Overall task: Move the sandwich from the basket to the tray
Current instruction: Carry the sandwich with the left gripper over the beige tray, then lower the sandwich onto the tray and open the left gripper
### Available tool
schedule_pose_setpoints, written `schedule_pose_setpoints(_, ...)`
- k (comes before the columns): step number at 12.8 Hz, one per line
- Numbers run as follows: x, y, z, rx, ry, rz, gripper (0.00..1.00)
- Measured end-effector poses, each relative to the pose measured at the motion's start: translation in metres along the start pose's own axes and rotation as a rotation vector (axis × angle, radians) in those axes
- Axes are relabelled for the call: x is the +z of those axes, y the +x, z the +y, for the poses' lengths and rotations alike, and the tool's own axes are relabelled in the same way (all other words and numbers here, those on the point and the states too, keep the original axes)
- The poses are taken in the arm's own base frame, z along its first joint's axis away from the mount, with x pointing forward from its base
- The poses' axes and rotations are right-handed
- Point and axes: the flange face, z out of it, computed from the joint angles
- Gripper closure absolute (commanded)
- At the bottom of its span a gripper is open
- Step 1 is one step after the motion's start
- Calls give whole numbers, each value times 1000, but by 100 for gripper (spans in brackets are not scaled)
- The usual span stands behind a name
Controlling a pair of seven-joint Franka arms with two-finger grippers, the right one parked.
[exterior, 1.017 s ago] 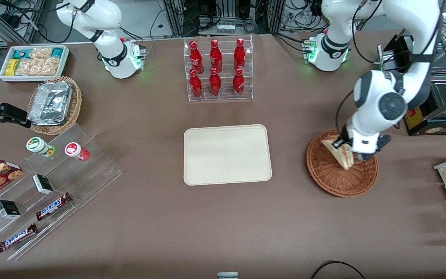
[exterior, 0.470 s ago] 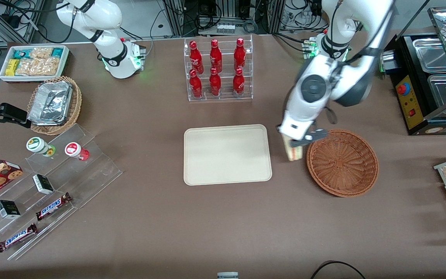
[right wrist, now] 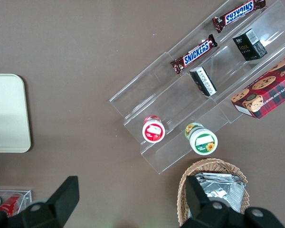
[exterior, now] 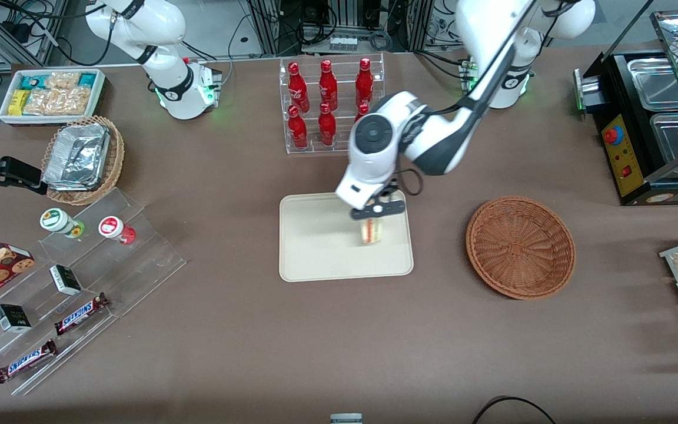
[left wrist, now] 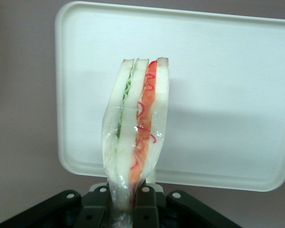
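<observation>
black two-finger gripper (left wrist: 128,209): body cut off by frame edge | plastic-wrapped white-bread sandwich wedge (left wrist: 135,137): pinched end hidden between fingers

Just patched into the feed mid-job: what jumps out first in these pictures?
The hand hangs above the tray, shut on the wrapped sandwich, which points down at the tray's end nearer the basket. The basket, toward the working arm's end of the table, holds nothing. A rack of red bottles stands farther from the front camera than the tray.
</observation>
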Motion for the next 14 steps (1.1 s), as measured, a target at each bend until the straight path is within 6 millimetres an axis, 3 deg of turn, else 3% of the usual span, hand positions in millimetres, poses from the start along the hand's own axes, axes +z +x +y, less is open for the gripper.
schedule_pose_setpoints(3, 18, 3, 41, 0, -6, -17, 100)
schedule_pose_setpoints(6, 38, 13, 61, 1, -8, -29, 100)
schedule_pose_setpoints(14, 56, 24, 56, 70, 59, -46, 100)
